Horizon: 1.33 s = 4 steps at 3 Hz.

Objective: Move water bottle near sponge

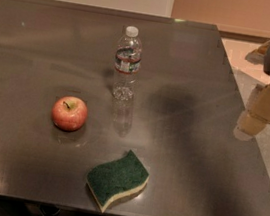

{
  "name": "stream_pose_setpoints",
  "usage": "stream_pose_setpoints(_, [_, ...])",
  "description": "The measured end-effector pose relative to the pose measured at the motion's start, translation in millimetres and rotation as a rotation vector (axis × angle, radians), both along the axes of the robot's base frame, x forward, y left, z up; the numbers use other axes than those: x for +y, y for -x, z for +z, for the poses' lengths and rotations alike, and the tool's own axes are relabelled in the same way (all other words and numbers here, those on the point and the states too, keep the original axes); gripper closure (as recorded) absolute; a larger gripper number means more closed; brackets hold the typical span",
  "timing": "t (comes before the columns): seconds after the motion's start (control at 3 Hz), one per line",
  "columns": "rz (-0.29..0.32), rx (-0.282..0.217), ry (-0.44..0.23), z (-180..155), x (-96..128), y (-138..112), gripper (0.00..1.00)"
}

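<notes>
A dark, glossy bench (44, 41) fills most of the camera view, and every place here is given from the water bottle (127, 63).

Left of the bottle and closer to the front edge sits a red apple (69, 113), stem up, apart from the bottle and touching nothing else.

The water bottle itself stands upright on the back half of the bench, about midway across. Its cap is white, its body is clear and ribbed, and a red, white and dark label band wraps its upper part. Its faint reflection runs down the shiny surface just in front of it.

In front of the bottle and a little to its right, near the front edge, the sponge (117, 179) lies flat. Its dark green side faces up and its pale yellow layer shows along the near side. It is well apart from the bottle, and the apple lies off to its left.

Far to the right of the bottle, at the right edge of the bench, hangs the gripper (251, 122), a tan part under a grey-white housing, well away from the bottle. Its jaws are open.
</notes>
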<state>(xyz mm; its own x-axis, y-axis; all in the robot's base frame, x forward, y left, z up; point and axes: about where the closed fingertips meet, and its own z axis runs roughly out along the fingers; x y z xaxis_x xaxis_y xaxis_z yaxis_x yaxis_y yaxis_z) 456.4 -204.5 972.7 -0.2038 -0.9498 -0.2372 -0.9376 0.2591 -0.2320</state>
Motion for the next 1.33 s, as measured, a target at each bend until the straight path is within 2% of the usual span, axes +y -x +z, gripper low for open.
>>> stream_pose_setpoints(0.33, [0.023,-0.02,-0.08,-1.1,28.4,-34.3,0.0])
stream_pose_setpoints(0.67, [0.037,-0.043,-0.187,3.2,60.9,-70.4,0.0])
stream_pose_setpoints(1.0, [0.065,-0.059,-0.309,8.6,101.4,-97.8,0.0])
stream_pose_setpoints(1.33, [0.095,-0.052,-0.419,8.9,140.9,-117.5,0.0])
